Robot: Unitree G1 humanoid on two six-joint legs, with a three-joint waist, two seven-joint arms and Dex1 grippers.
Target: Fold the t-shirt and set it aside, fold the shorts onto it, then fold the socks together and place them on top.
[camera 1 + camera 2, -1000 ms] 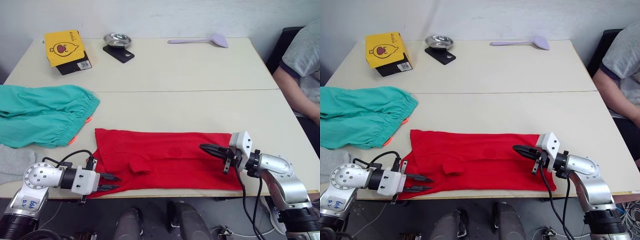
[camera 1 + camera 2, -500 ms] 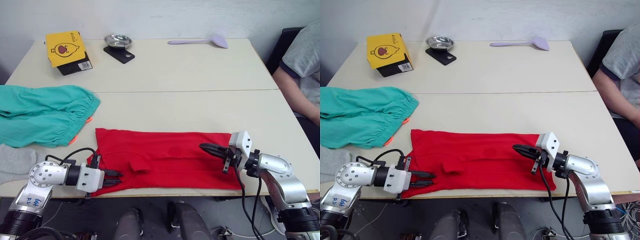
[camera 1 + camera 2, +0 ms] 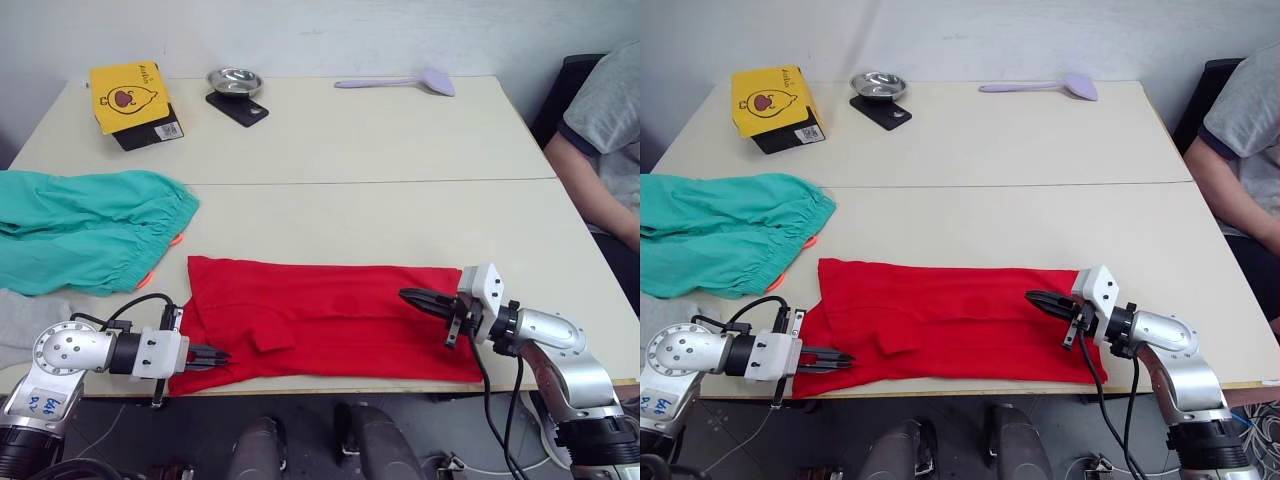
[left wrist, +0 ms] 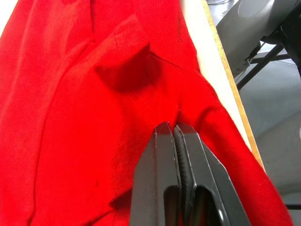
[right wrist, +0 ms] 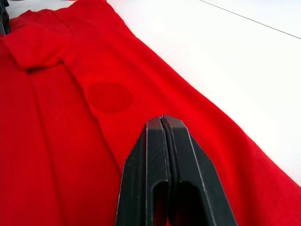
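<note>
Readable writing: a barcode sticker on the black base under the yellow box (image 3: 128, 92); the box lid carries a cartoon face and a short printed word too small to read. A white tag with blue handwriting sits on the left arm, illegible.

The t-shirt (image 3: 330, 320), bright red soft knit, lies as a long flat band along the table's near edge, stretched between the two grippers. A small folded flap rises near its left end, and a faint round mark shows mid-cloth.

Left gripper (image 3: 212, 356): black fingers pressed together, pinching the shirt's near-left hem, with red cloth bunched at the tips in the left wrist view.

Right gripper (image 3: 412, 297): fingers together over the shirt's right part; whether cloth is caught between them cannot be told.

The shorts (image 3: 85, 228), teal-green with a gathered waistband and orange drawstring ends, lie beyond and outboard of the left gripper. The socks (image 3: 25, 318), grey knit, sit just outboard of that arm.

Far across the table: a shallow steel bowl (image 3: 234, 80), contents unclear, on a black slab, and a lilac spatula (image 3: 398, 81). A person's grey sleeve (image 3: 605, 105) is beyond the right gripper.
</note>
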